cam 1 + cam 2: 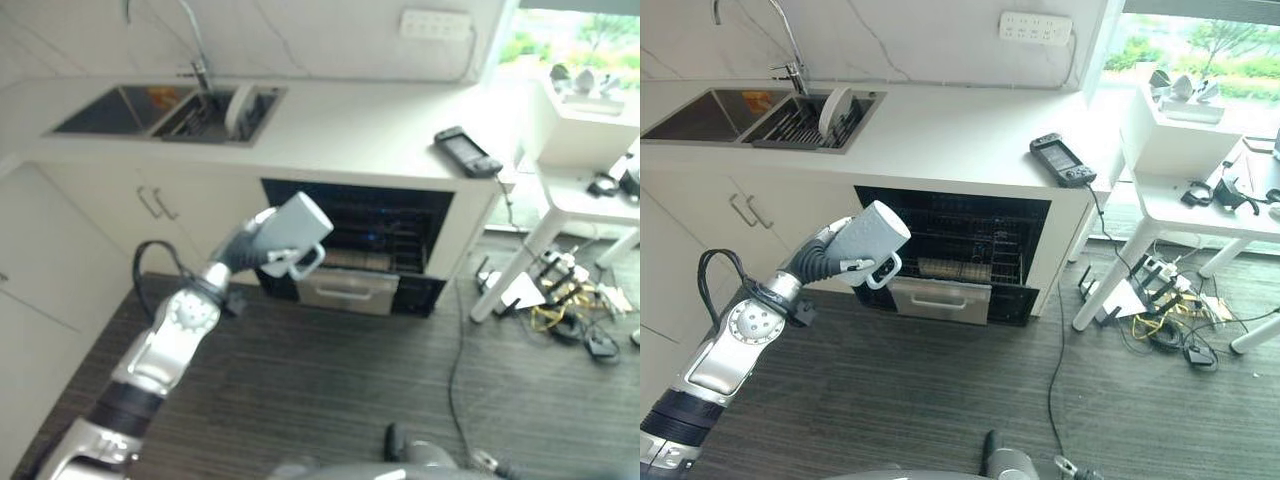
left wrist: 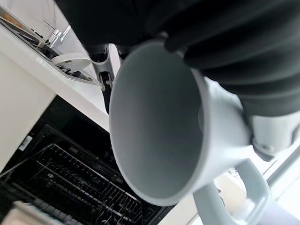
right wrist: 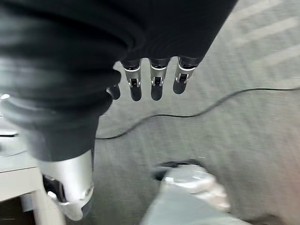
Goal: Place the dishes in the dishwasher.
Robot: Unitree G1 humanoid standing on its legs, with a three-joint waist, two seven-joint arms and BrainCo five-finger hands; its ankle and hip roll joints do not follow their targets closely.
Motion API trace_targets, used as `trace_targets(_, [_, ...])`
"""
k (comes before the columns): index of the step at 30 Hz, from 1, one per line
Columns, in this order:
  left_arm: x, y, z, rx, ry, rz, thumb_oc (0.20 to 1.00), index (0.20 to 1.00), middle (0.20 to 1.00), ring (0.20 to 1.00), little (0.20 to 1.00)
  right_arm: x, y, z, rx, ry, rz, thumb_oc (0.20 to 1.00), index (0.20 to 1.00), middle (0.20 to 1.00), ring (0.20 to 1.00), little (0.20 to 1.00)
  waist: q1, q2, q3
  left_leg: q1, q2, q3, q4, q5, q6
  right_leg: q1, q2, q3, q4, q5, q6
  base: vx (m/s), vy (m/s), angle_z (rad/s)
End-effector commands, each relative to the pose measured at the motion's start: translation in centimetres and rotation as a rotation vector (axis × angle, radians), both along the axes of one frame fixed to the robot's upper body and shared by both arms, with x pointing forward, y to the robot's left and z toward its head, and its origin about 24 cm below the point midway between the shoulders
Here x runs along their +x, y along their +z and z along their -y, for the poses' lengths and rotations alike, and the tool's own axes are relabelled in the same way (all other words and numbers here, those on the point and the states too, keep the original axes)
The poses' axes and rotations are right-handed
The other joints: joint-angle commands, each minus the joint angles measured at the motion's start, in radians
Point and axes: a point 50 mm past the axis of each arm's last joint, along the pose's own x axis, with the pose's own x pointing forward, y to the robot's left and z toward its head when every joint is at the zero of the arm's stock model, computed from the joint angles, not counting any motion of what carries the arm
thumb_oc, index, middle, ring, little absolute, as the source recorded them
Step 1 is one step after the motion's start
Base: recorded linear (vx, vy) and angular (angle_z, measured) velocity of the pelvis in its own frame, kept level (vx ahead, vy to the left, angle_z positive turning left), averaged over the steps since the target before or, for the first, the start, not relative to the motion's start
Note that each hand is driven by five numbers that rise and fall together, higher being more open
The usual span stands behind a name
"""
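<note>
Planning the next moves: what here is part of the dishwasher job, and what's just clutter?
Job: grey mug in the left hand; open dishwasher; white plate in the sink rack.

Clutter: black handheld device on the counter; white side table; cables on the floor.

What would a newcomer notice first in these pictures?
First, the grey mug, held out by the left hand in front of the open dishwasher under the white counter. Next, the white plate standing in the sink rack, and the tangle of cables on the floor beside the white table.
</note>
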Motion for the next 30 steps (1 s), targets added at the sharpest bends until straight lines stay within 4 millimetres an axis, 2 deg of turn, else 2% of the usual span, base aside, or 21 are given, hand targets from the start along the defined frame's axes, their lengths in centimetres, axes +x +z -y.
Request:
trace_targets(1, [0.1,4.7,0.7,-0.066,-0.079,0.218,0.2,0.2,0.2,0.2,0.2,-1.4,0.5,2.0,-0.048,-0.074,-0.036,1.0,1.0,1.0,1.0,1.0,-0.04,0.005,0.007,0.031,-0.005,0.051,-0.275,0.078,0.042,0.094,-0.036,0.031,-0.063,0.021,0.106,0.21,0.135,-0.24])
trace_targets(2, [0.0,4.5,0.7,-0.066,-0.081,0.22,0.2,0.2,0.2,0.2,0.2,-1.2,0.6,2.2,-0.053,-0.076,-0.031,1.0,1.0,1.0,1.0,1.0,-0.038,0.013,0.006,0.042,0.002,0.041,-0.341,0.094,0.033,0.099,-0.033,0.033,-0.071,0.02,0.11,0.21,0.235,-0.28])
trace_targets(4, [-0.3,4.4,0.8,-0.069,-0.077,0.227,0.2,0.2,0.2,0.2,0.2,-0.8,0.9,2.9,-0.066,-0.086,-0.026,1.0,1.0,1.0,1.0,1.0,-0.03,0.031,0.006,0.065,0.028,0.003,-0.556,0.166,0.004,0.122,-0.027,0.047,-0.095,0.015,0.12,0.22,0.346,-0.32])
trace_targets(6, [0.1,4.4,1.5,-0.076,-0.097,0.238,0.2,0.2,0.2,0.2,0.2,-1.8,0.9,3.3,-0.067,-0.13,-0.037,1.0,1.0,1.0,1.0,1.0,-0.05,0.044,0.003,0.093,0.058,0.055,-0.65,0.158,-0.014,0.139,-0.069,0.028,-0.105,0.003,0.146,0.2,0.483,-0.47])
trace_targets(8, [0.5,4.7,1.5,-0.06,-0.085,0.248,0.2,0.2,0.2,0.2,0.2,-2.5,0.6,2.6,-0.05,-0.134,-0.048,1.0,1.0,1.0,1.0,1.0,-0.058,0.048,0.0,0.129,0.039,0.06,-0.661,0.129,-0.006,0.135,-0.115,0.016,-0.106,0.021,0.184,0.1,0.326,-0.36])
trace_targets(11, [0.8,5.1,0.8,-0.043,-0.048,0.254,0.2,0.2,0.2,0.2,0.2,-2.9,0.3,2.1,-0.039,-0.125,-0.067,1.0,1.0,1.0,1.0,1.0,-0.053,0.037,-0.005,0.131,0.002,0.065,-0.618,0.077,0.024,0.145,-0.155,0.026,-0.112,0.036,0.214,0.07,0.246,-0.15])
trace_targets(13, [0.9,5.3,0.4,-0.036,-0.029,0.252,0.2,0.2,0.2,0.2,0.2,-3.1,0.3,1.9,-0.04,-0.112,-0.081,1.0,1.0,1.0,1.0,1.0,-0.049,0.029,-0.011,0.125,-0.022,0.072,-0.578,0.043,0.047,0.147,-0.175,0.036,-0.108,0.046,0.219,0.08,0.354,-0.31])
trace_targets(14, [1.2,5.4,0.2,-0.029,-0.028,0.245,0.2,0.2,0.2,0.2,0.2,-3.2,0.1,1.6,-0.028,-0.138,-0.07,1.0,1.0,1.0,1.0,1.0,-0.042,0.025,-0.018,0.124,-0.044,0.077,-0.554,0.019,0.075,0.144,-0.195,0.033,-0.079,0.05,0.214,0.06,0.443,-0.28])
trace_targets(15, [1.2,5.5,-0.1,-0.016,-0.014,0.243,0.2,0.2,0.2,0.2,0.2,-3.1,-0.1,1.0,-0.007,-0.147,-0.067,1.0,1.0,1.0,1.0,1.0,-0.032,0.025,-0.02,0.14,-0.051,0.086,-0.57,0.02,0.091,0.122,-0.203,0.0,-0.014,0.064,0.205,0.07,0.397,-0.11])
trace_targets(17, [1.3,5.6,-0.4,-0.009,0.006,0.248,0.2,0.2,0.2,0.2,0.2,-3.0,-0.2,0.7,0.0,-0.123,-0.066,1.0,1.0,1.0,1.0,1.0,-0.022,0.017,-0.026,0.156,-0.057,0.096,-0.593,0.025,0.092,0.107,-0.195,-0.024,-0.034,0.073,0.202,0.06,0.096,-0.3])
trace_targets(18, [1.2,5.8,-0.5,-0.008,0.012,0.253,0.2,0.2,0.2,0.2,0.2,-2.7,-0.2,0.6,0.003,-0.111,-0.061,1.0,1.0,1.0,1.0,1.0,-0.019,0.01,-0.027,0.163,-0.061,0.098,-0.603,0.024,0.088,0.094,-0.191,-0.028,-0.068,0.1,0.208,0.05,-0.073,-0.37])
trace_targets(19, [1.1,6.0,-0.7,-0.003,0.017,0.263,0.2,0.2,0.2,0.2,0.2,-2.2,-0.2,0.6,0.006,-0.098,-0.047,1.0,1.0,1.0,1.0,1.0,-0.019,0.001,-0.024,0.171,-0.063,0.091,-0.613,0.019,0.087,0.056,-0.175,-0.005,-0.101,0.135,0.22,0.05,-0.108,-0.27])
trace_targets(20, [1.0,6.1,-0.7,-0.004,0.017,0.263,0.2,0.2,0.2,0.2,0.2,-1.9,-0.1,0.6,0.005,-0.093,-0.04,1.0,1.0,1.0,1.0,1.0,-0.02,0.0,-0.024,0.171,-0.061,0.086,-0.617,0.017,0.089,0.04,-0.165,0.019,-0.105,0.14,0.222,0.05,-0.184,-0.06])
trace_targets(21, [1.1,6.1,-0.4,0.0,-0.001,0.264,0.2,0.2,0.2,0.2,0.2,-1.7,-0.1,0.6,0.01,-0.108,-0.025,1.0,1.0,1.0,1.0,1.0,-0.017,-0.007,-0.025,0.156,-0.061,0.068,-0.608,0.016,0.095,0.049,-0.152,0.059,-0.104,0.127,0.22,0.05,-0.221,0.27])
trace_targets(22, [1.1,6.0,0.0,0.005,-0.014,0.267,0.2,0.2,0.2,0.2,0.2,-1.2,-0.1,0.3,0.017,-0.112,-0.011,1.0,1.0,1.0,1.0,1.0,-0.013,-0.015,-0.025,0.141,-0.058,0.063,-0.593,0.016,0.096,0.057,-0.141,0.057,-0.102,0.116,0.217,0.05,-0.27,0.76])
trace_targets(24, [1.2,5.5,0.4,0.014,-0.021,0.263,0.2,0.2,0.2,0.2,0.2,-1.0,-0.2,-0.1,0.023,-0.064,-0.028,1.0,1.0,1.0,1.0,1.0,-0.017,-0.03,-0.027,0.125,-0.034,0.09,-0.546,0.007,0.078,0.076,-0.123,0.049,-0.121,0.094,0.212,0.06,-0.253,0.92])
trace_targets(25, [1.2,5.4,0.5,0.016,-0.02,0.265,0.2,0.2,0.2,0.2,0.2,-1.1,-0.3,-0.1,0.02,-0.037,-0.047,1.0,1.0,1.0,1.0,1.0,-0.021,-0.04,-0.027,0.12,-0.034,0.092,-0.487,-0.022,0.076,0.081,-0.126,0.058,-0.128,0.092,0.207,0.09,-0.15,0.73])
trace_targets(26, [1.1,5.4,0.5,0.011,-0.014,0.274,0.2,0.2,0.2,0.2,0.2,-1.1,-0.2,0.1,0.008,-0.01,-0.064,1.0,1.0,1.0,1.0,1.0,-0.015,-0.047,-0.023,0.102,-0.038,0.062,-0.415,-0.022,0.067,0.085,-0.122,0.071,-0.131,0.09,0.198,0.06,-0.021,0.74])
trace_targets(27, [0.7,5.3,0.4,-0.002,0.001,0.286,0.2,0.2,0.2,0.2,0.2,-0.8,0.2,0.9,-0.02,0.009,-0.081,1.0,1.0,1.0,1.0,1.0,0.006,-0.05,-0.007,0.05,-0.033,-0.025,-0.353,0.018,0.041,0.096,-0.106,0.083,-0.147,0.093,0.188,0.0,0.042,0.54])
trace_targets(29, [0.7,5.6,0.5,-0.005,-0.014,0.305,0.2,0.2,0.2,0.2,0.2,-0.2,0.5,1.7,-0.029,-0.031,-0.054,1.0,1.0,1.0,1.0,1.0,0.009,-0.042,0.0,0.049,0.028,-0.007,-0.452,0.049,0.019,0.094,-0.106,0.057,-0.166,0.1,0.186,-0.08,0.156,0.22])
trace_targets(30, [1.1,6.3,1.4,0.002,-0.058,0.307,0.2,0.2,0.2,0.2,0.2,1.0,1.0,2.5,-0.029,-0.086,-0.002,1.0,1.0,1.0,1.0,1.0,-0.002,-0.026,0.003,0.081,0.085,0.071,-0.605,0.104,-0.011,0.106,-0.116,-0.006,-0.212,0.113,0.198,-0.09,0.258,0.26])
